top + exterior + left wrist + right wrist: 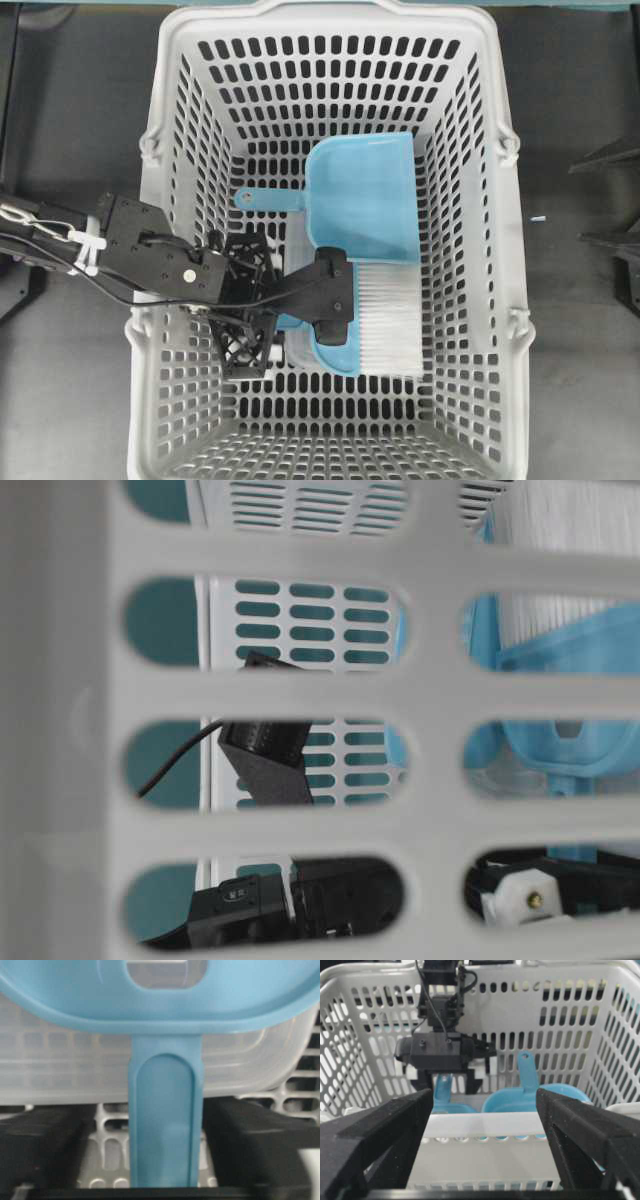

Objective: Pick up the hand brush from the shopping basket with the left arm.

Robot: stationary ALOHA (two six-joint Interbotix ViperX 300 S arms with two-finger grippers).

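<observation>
Brush handle [166,1125] fills our left wrist view, standing between left gripper [300,310] fingers [45,1145], gaps either side: half-shut, nothing gripped. Hand brush [360,320] lies on shopping basket [150,250] floor, long axis running side to side. Right gripper [480,1160] wide, empty, outside.

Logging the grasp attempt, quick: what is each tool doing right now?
Left tool: jaws either side of the hand brush handle, gaps showing, not gripping.
Right tool: open, holding nothing, outside the shopping basket.
</observation>
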